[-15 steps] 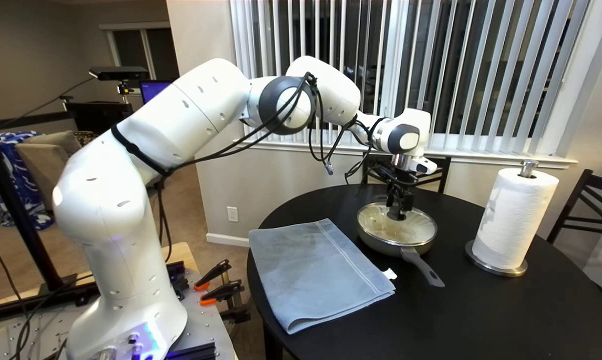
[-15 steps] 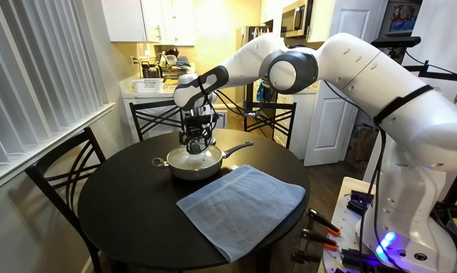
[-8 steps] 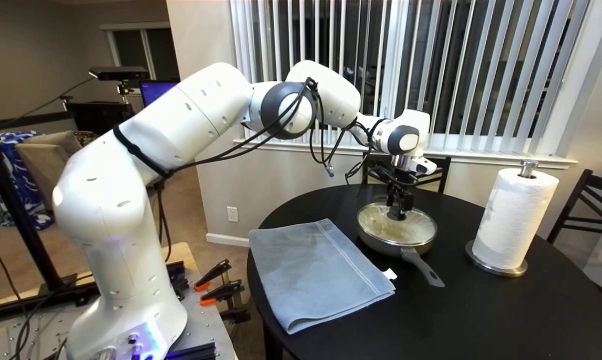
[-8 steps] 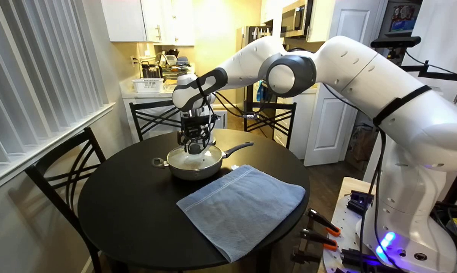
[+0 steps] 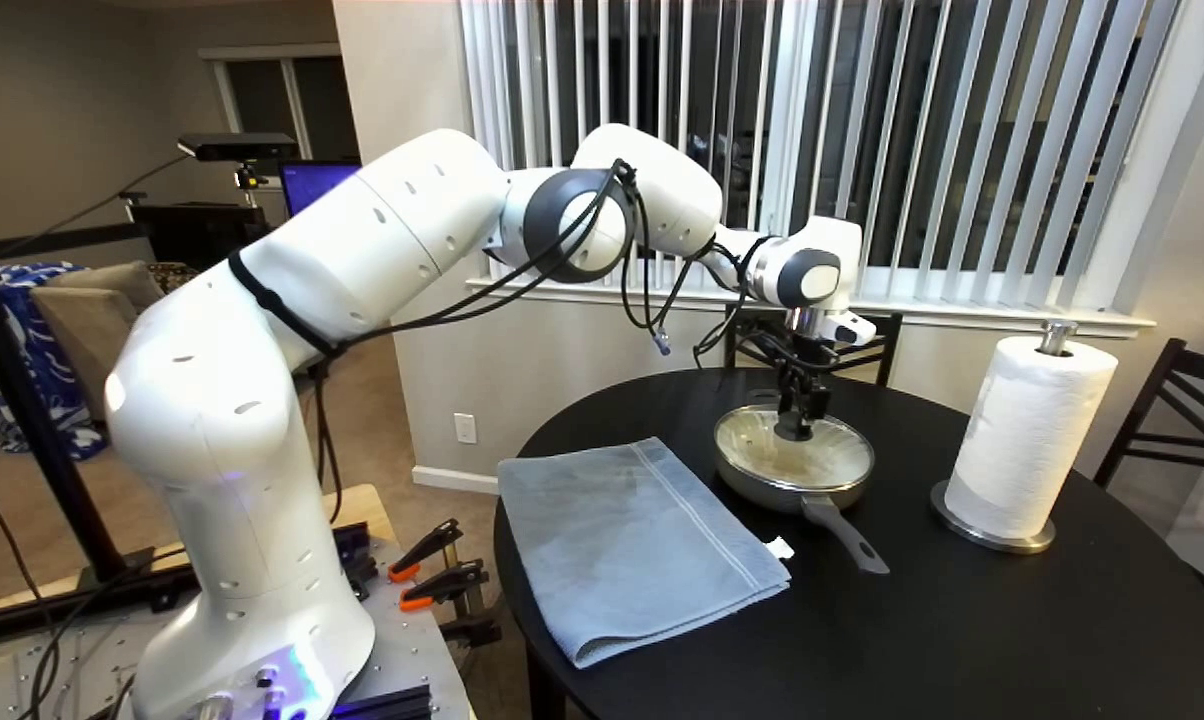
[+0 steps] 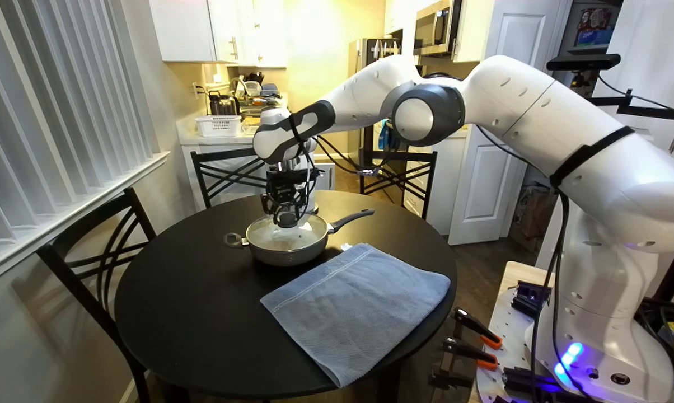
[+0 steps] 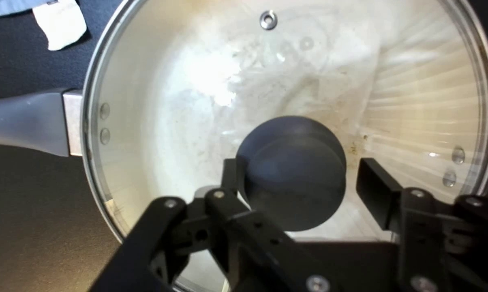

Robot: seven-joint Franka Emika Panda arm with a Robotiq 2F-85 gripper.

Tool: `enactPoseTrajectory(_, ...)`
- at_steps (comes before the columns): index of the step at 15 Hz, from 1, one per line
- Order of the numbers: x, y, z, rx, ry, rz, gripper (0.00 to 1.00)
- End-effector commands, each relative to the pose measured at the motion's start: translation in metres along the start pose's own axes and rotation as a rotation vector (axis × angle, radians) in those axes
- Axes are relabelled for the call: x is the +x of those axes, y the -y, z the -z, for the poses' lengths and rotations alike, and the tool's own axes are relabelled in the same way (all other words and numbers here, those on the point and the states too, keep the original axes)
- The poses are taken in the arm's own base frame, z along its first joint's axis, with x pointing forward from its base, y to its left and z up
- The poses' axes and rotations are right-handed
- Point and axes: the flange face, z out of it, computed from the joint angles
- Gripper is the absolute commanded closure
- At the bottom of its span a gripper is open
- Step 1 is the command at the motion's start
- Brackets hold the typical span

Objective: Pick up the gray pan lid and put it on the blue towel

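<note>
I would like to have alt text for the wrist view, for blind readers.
Open black jaws flank the dark knob of a round glass lid. A gray pan handle points left; a white tag and some blue towel show at upper left.

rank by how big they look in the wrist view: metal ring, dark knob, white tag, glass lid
1. Glass lid, even though the frame cuts it off
2. Dark knob
3. White tag
4. Metal ring

No text, brand or number can be read, neither on the white tag (image 7: 62, 25) at the edge of the blue towel (image 5: 632, 545) nor on the monitor (image 5: 308, 180).
</note>
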Motion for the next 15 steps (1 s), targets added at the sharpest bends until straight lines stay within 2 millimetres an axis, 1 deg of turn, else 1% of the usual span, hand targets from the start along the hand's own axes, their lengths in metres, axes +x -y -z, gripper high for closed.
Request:
enactPoseTrajectory(1,0.003,-0.001,0.0,0.007,0.005,-0.013,0.53)
enactPoseTrajectory(3,0.004,-0.003,0.001,0.006,0.003,-0.017,0.65)
enactPoseTrajectory(4,0.005,-0.004,0.003,0.007,0.0,-0.018,0.67)
enactPoseTrajectory(5,0.005,-0.004,0.005,0.008,-0.003,-0.018,0.67)
enactPoseTrajectory(7,0.004,-0.006,0.016,0.007,-0.011,-0.022,0.67)
enactPoseTrajectory(10,-0.002,-0.006,0.055,0.031,-0.045,-0.01,0.67)
enactPoseTrajectory(12,-0.002,-0.007,0.074,0.031,-0.073,-0.008,0.67)
enactPoseTrajectory(13,-0.003,-0.007,0.083,0.033,-0.081,-0.008,0.67)
enactPoseTrajectory(15,-0.005,-0.008,0.094,0.029,-0.089,-0.001,0.67)
